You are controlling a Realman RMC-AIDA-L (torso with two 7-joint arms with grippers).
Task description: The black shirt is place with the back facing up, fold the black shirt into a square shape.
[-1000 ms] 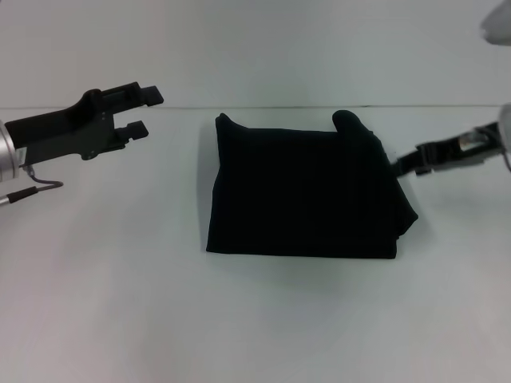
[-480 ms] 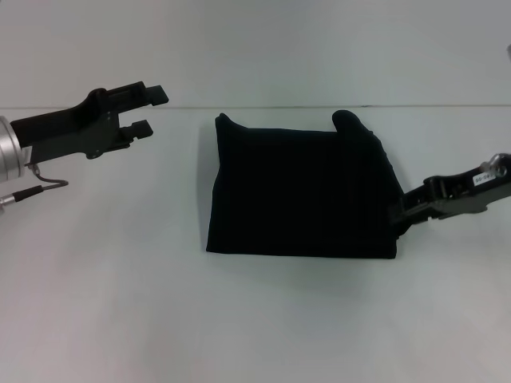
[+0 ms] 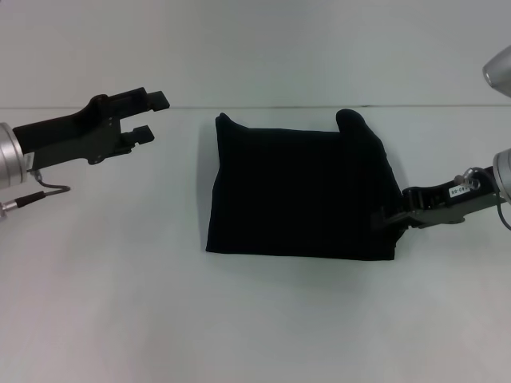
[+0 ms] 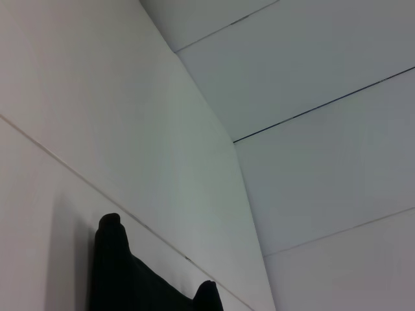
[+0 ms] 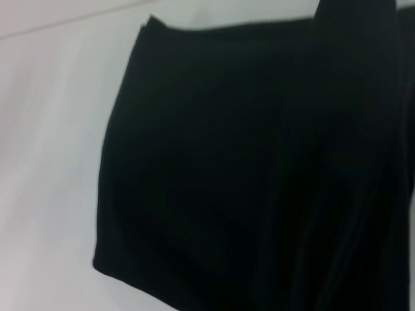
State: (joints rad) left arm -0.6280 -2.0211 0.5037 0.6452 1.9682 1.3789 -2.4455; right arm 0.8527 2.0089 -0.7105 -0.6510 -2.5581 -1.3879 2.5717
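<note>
The black shirt (image 3: pixel 299 191) lies folded into a rough square in the middle of the white table, with two small bumps of cloth at its far corners. It shows at the bottom of the left wrist view (image 4: pixel 130 285) and fills the right wrist view (image 5: pixel 246 162). My left gripper (image 3: pixel 154 116) is open and empty, held above the table to the left of the shirt's far left corner, well apart from it. My right gripper (image 3: pixel 395 217) is low at the shirt's right edge, near its front right corner, a little above the cloth.
The white table (image 3: pixel 104 279) reaches a back edge line (image 3: pixel 239 108) just behind the shirt, with a pale wall beyond it. A thin cable (image 3: pixel 36 190) hangs under my left arm.
My right gripper has moved from the far part of the shirt's right edge down to its front right corner. My left gripper has crept slightly to the right.
</note>
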